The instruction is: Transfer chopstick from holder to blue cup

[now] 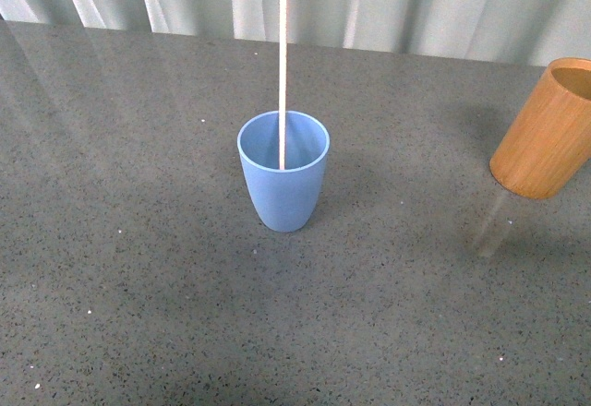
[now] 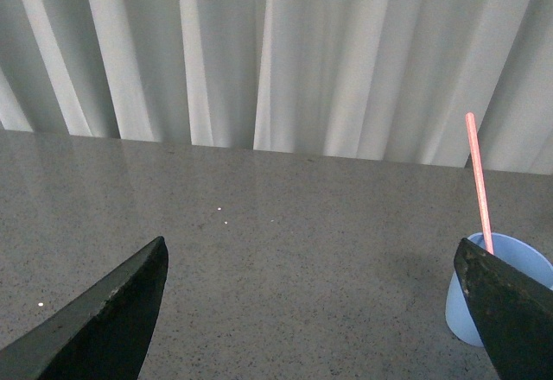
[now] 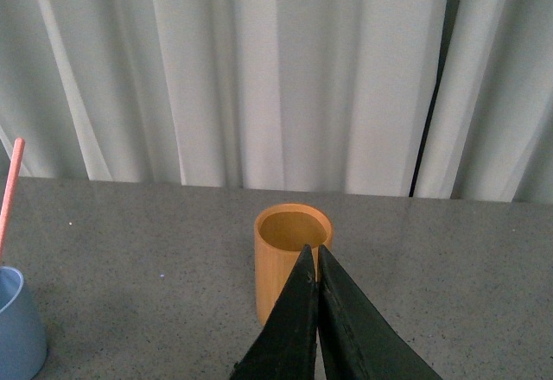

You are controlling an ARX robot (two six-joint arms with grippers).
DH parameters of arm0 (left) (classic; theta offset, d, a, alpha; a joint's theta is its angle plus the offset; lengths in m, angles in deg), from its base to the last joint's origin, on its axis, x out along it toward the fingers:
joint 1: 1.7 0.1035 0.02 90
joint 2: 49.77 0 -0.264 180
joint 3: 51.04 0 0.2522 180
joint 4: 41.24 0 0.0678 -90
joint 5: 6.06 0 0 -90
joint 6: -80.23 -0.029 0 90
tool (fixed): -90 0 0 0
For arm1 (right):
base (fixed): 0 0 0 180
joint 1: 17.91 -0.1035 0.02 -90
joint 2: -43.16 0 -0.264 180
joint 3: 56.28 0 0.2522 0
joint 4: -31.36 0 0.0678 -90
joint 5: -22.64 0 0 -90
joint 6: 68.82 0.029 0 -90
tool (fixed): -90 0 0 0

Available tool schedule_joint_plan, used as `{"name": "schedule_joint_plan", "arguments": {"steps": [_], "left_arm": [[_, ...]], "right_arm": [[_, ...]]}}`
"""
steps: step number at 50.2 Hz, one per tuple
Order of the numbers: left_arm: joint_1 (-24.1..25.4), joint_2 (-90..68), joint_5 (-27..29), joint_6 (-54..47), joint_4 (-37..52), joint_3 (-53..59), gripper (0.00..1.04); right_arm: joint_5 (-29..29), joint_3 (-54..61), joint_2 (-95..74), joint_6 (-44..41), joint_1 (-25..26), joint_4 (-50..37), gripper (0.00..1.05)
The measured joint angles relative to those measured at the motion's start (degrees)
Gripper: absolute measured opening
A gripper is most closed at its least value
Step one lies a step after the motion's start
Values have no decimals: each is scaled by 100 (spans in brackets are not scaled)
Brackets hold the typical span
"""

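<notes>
- The stick (image 1: 282, 65) is standing in the blue cup (image 1: 283, 194) near the middle of the table (image 1: 120, 268).
- The wood cup (image 1: 545, 134) is sitting well off to the right.
- The left gripper (image 2: 315, 311) is gaping wide.
- The right gripper (image 3: 316, 287) is pinching its tips together on nothing.

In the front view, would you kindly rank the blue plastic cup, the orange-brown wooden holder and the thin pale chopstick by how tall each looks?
1. Thin pale chopstick: tallest by far, running out of the top of the frame.
2. Light blue plastic cup and orange-brown wooden holder: they look alike, and the frame edge cuts the holder, so I leave them unranked.
</notes>
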Motion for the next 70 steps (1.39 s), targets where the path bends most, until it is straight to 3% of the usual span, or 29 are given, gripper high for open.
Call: {"name": "schedule_joint_plan", "arguments": {"steps": [21, 27, 46, 70], "left_arm": [[0, 0, -2, 0, 0, 0, 98], [0, 0, -2, 0, 0, 0, 98], [0, 4, -2, 0, 0, 0, 98], [0, 4, -2, 0, 0, 0, 98]], "right_arm": [[0, 0, 599, 0, 0, 599, 1], [2, 0, 1362, 2, 0, 1554, 1], [2, -2, 1580, -2, 0, 1617, 2], [2, -2, 1580, 2, 0, 1617, 75]]}}
